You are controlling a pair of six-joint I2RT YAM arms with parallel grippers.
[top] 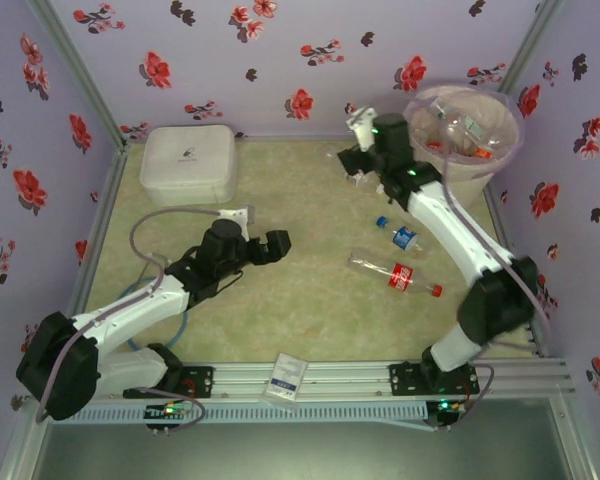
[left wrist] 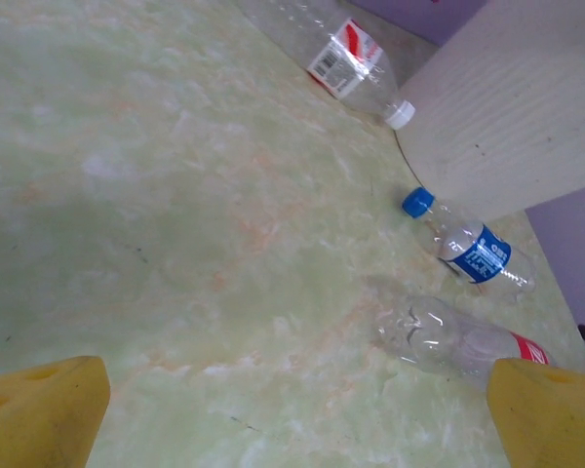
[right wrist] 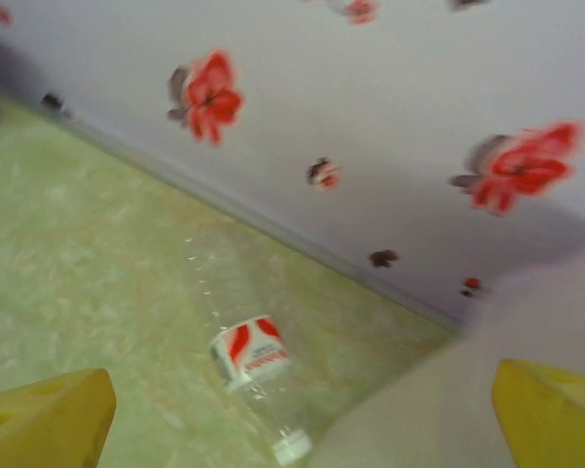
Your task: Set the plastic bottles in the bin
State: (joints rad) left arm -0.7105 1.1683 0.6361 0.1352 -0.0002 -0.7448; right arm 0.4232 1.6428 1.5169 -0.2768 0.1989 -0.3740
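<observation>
Right wrist view: the white-capped bottle (right wrist: 252, 353) beside the bin (right wrist: 458, 390) could be knocked away if clipped by the wide-apart, empty right pincer (right wrist: 302, 417).

Pale green marbled tabletop (top: 310, 310); ahead of the left pincer (top: 273, 245) and to its right, a clear red-labelled bottle (left wrist: 448, 336) lies nearest, with a blue-capped bottle (left wrist: 468, 249) beyond it; a white-capped bottle (right wrist: 258, 366) lies straight ahead of the right pincer (right wrist: 302, 419), near the wall's foot; the round bin (top: 472, 180) stands just right of that pincer; a white lidded box (top: 188, 163) sits well left of the left pincer.
</observation>
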